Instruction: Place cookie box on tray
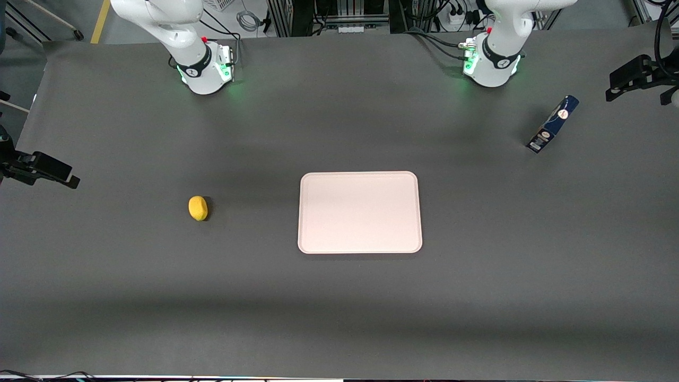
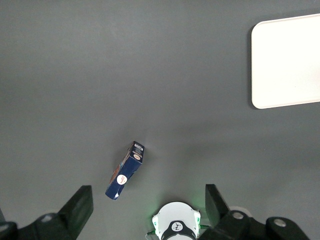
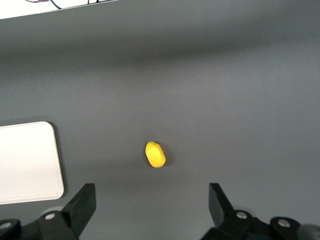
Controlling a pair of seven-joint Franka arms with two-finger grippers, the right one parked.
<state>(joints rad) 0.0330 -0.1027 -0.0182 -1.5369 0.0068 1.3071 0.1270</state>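
light: even, overhead, moderately bright | shadows: soft, short beside box (image 1: 551, 123) and lemon (image 1: 197, 207); broad dim band across mat (image 1: 159, 297) nearest the front camera | glare: tray (image 1: 359, 212) near washed-out; green glow at arm bases | focus: sharp throughout | gripper (image 2: 147, 207): dark, fingers spread, high over mat

The gripper and its fingers are at the right edge of the front view. On the desk (image 1: 339, 318), the cookie box (image 1: 553, 124) lies toward the working arm's end. It is well apart from the tray (image 1: 359, 212) and the lemon (image 1: 197, 207).

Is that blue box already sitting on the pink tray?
No, the cookie box lies on the table, apart from the tray, with the claw open above it.
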